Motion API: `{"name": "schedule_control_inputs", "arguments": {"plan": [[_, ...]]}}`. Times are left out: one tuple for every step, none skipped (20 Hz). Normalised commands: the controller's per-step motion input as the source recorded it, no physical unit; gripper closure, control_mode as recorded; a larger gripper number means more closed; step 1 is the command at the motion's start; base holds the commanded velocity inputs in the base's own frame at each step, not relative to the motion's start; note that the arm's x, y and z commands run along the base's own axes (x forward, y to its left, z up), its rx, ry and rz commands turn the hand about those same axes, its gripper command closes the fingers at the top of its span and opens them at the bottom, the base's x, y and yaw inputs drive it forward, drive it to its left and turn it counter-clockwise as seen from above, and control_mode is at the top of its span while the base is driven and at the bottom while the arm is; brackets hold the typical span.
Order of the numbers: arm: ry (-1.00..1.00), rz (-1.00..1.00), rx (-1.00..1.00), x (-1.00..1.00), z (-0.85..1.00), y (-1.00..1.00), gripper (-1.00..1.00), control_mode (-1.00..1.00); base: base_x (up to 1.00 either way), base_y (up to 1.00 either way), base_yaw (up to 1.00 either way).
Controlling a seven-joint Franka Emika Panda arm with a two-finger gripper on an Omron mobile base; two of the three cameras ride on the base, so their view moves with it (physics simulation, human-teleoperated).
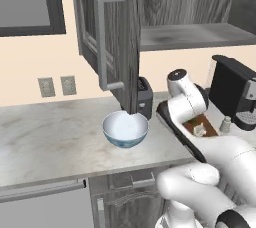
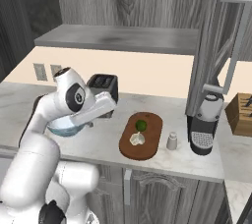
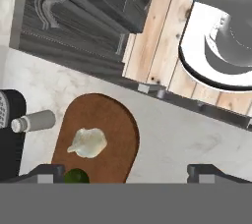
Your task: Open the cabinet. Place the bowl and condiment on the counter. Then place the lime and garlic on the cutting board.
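Note:
The cabinet (image 1: 117,37) door stands swung open over the counter (image 1: 50,132), and its shelf (image 2: 123,39) is bare. The bowl (image 1: 125,129) sits on the counter below the door, in front of the toaster. The cutting board (image 2: 141,137) carries the lime (image 2: 141,125) and the garlic (image 2: 138,139). The condiment (image 2: 172,141) stands upright just right of the board. In the hand view my gripper (image 3: 125,171) hangs above the board's edge, open, with nothing between its fingers. The garlic (image 3: 88,143) and lime (image 3: 76,176) lie beside its left finger.
A black toaster (image 2: 103,88) stands behind the bowl. A coffee machine (image 2: 204,125) stands right of the condiment, and a knife block (image 2: 241,112) sits at the far right. The open door's long handle (image 1: 102,42) juts out over the counter.

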Motion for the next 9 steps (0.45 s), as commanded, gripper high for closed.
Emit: {"name": "schedule_control_inputs", "arguments": {"plan": [[-0.12, 0.05, -0.22, -0.79, 0.54, 1.0, -1.0, -1.0, 0.0, 0.0, 0.0], [-0.09, 0.01, -0.17, -0.82, 0.61, 1.0, -1.0, -1.0, 0.0, 0.0, 0.0], [-0.1, 0.01, -0.1, -0.88, 0.54, 0.84, -1.0, -1.0, 0.0, 0.0, 0.0], [-0.1, 0.0, -0.09, -0.76, 0.41, 0.76, -1.0, -1.0, 0.0, 0.0, 0.0], [-0.07, 0.0, 0.0, -0.74, 0.21, 0.45, -1.0, -1.0, 0.0, 0.0, 0.0], [0.0, 0.02, 0.08, -0.34, 0.0, 0.32, -1.0, -1.0, 0.0, 0.0, 0.0], [0.0, 0.0, 0.0, 0.0, 0.0, 0.0, -1.0, -1.0, 0.0, 0.0, 0.0], [0.0, 0.0, 0.0, 0.0, 0.0, 0.0, -1.0, -1.0, 0.0, 0.0, 0.0], [0.0, 0.0, 0.0, 0.0, 0.0, 0.0, -1.0, -1.0, 0.0, 0.0, 0.0]]}}
